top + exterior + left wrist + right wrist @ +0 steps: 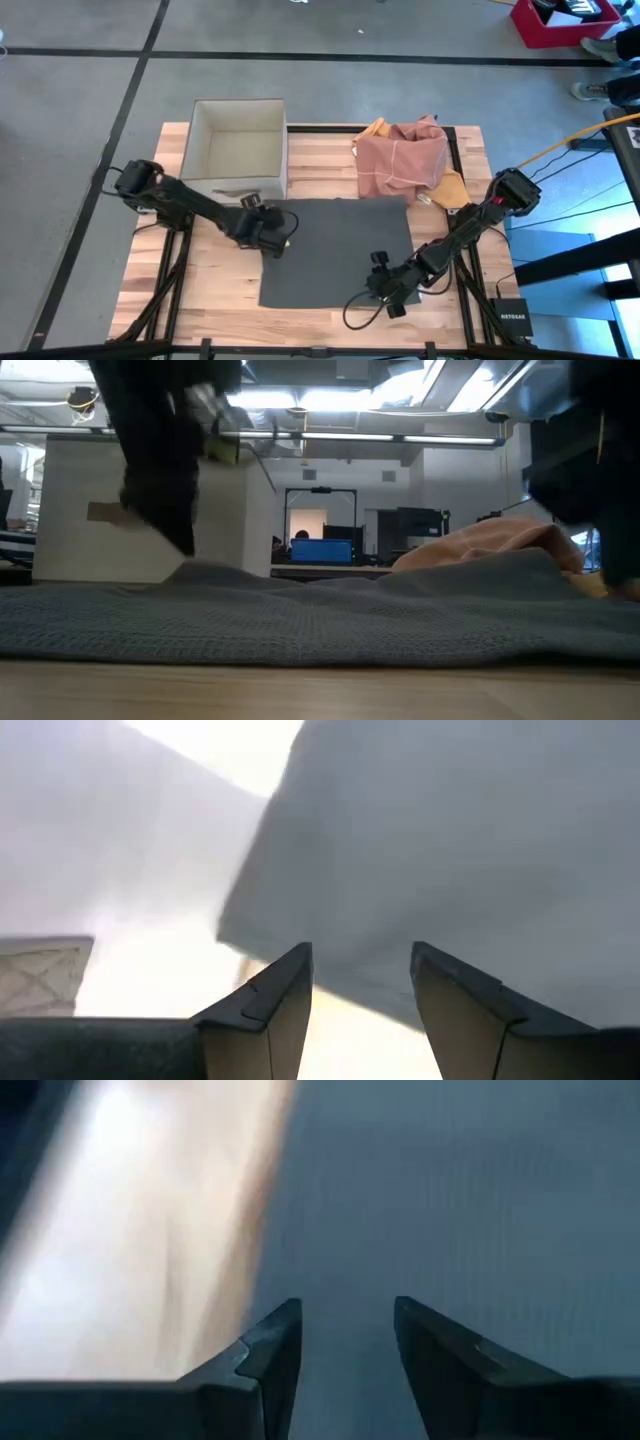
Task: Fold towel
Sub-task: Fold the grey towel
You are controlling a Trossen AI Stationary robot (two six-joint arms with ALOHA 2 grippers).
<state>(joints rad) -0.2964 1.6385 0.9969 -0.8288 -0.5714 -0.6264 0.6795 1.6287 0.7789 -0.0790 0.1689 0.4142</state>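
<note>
A dark grey towel (pixel 340 250) lies spread flat on the wooden table (pixel 220 290); the low view shows it as a low rumpled sheet (pixel 320 620). My left gripper (pixel 278 243) stands open over the towel's left edge, near its far left corner (pixel 228 932), fingers slanting down. My right gripper (pixel 385 295) stands open over the towel's near right part, by its edge (pixel 275 1230). Nothing lies between either pair of fingers (pixel 270 1010) (pixel 265 1360).
An open white box (pixel 238 150) stands at the table's far left, just behind my left arm. A heap of pinkish and yellow cloths (pixel 400 160) lies at the far right, touching the towel's far edge. Bare wood shows along the near edge.
</note>
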